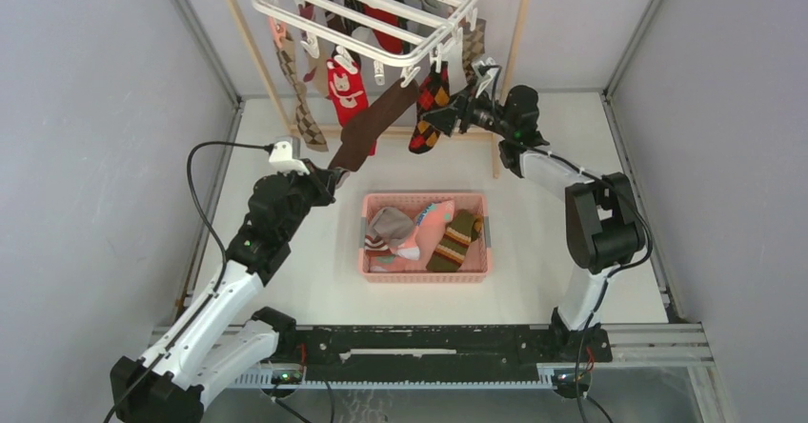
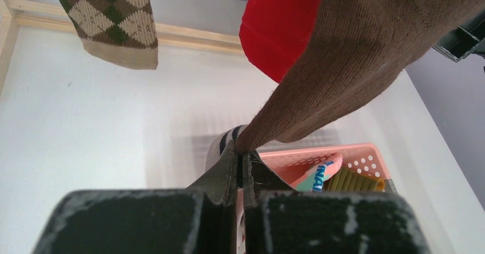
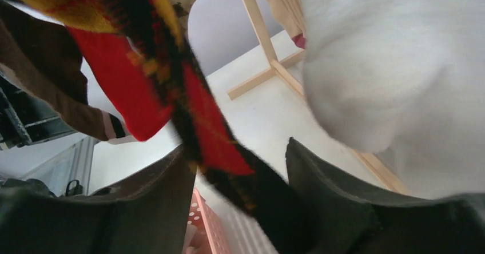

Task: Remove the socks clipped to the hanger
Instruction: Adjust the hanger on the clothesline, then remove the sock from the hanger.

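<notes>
The white hanger hangs at the back with several socks clipped to it. My left gripper is shut on the lower end of a dark brown sock, which stretches taut up to a clip. In the left wrist view the sock runs out from between my shut jaws. My right gripper is open around a red, black and yellow argyle sock. In the right wrist view that sock hangs between the spread fingers. A white sock hangs beside it.
A pink slatted basket with several socks stands on the table under the hanger; it also shows in the left wrist view. A red sock and a brown argyle sock hang nearby. Wooden rack poles stand behind.
</notes>
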You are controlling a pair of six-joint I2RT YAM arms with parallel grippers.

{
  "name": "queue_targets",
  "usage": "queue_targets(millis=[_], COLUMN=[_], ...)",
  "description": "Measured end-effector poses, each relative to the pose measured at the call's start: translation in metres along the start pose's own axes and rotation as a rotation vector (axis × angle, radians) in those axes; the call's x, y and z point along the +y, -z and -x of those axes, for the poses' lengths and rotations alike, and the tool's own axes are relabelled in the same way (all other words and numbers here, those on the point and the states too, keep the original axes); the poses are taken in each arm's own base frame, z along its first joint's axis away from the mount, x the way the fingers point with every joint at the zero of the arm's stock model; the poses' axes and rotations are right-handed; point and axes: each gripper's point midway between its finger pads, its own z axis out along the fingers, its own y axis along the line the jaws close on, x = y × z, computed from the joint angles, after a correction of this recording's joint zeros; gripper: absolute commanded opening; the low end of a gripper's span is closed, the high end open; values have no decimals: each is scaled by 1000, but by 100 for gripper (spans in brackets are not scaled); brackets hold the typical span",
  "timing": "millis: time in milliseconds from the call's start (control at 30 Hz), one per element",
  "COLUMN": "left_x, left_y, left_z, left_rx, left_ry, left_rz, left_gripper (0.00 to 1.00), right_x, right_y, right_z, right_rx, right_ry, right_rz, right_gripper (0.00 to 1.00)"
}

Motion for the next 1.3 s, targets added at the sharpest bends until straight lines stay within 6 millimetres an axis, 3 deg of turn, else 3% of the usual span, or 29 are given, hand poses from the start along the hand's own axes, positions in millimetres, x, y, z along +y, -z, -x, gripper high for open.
queue_targets(millis=[67, 100, 133, 333, 500, 600, 700, 833, 1100, 1200, 1300], left_x=[0, 0, 0, 7, 21, 30, 36, 39, 39, 33, 15], left_y=[0, 0, 0, -4, -9, -9, -6, 3, 28, 35, 44], left_z=[0, 0, 0, -7, -18, -21, -22, -19, -2, 14, 43], left_rx=[1, 0, 1, 24, 68, 79, 82, 72, 22, 0, -50], left_ry=[0, 0, 0, 4, 23, 39, 47, 46, 49, 54, 78], left_rz=[0, 0, 0, 27, 82, 118, 145, 164, 181, 169, 117], left_gripper=[3, 4, 5, 11, 42, 55, 60, 63, 67, 68, 68], right_x=[3, 4, 6, 26, 69, 101, 124, 139, 170, 175, 171], right_y=[-5, -7, -8, -8, -13, -23, -33, -41, -60, -62, -61], right_z=[-2, -4, -7, -17, -21, -23, -29, -34, -28, -27, -31], right_rx=[9, 15, 25, 57, 73, 77, 90, 112, 117, 119, 137], right_ry=[12, 18, 17, 37, 106, 156, 192, 220, 276, 291, 293], right_rz=[-2, -7, -13, -87, -113, -94, -87, -96, -96, -105, -128], right_gripper=[14, 2, 0, 0, 0, 0, 0, 0, 0, 0, 0])
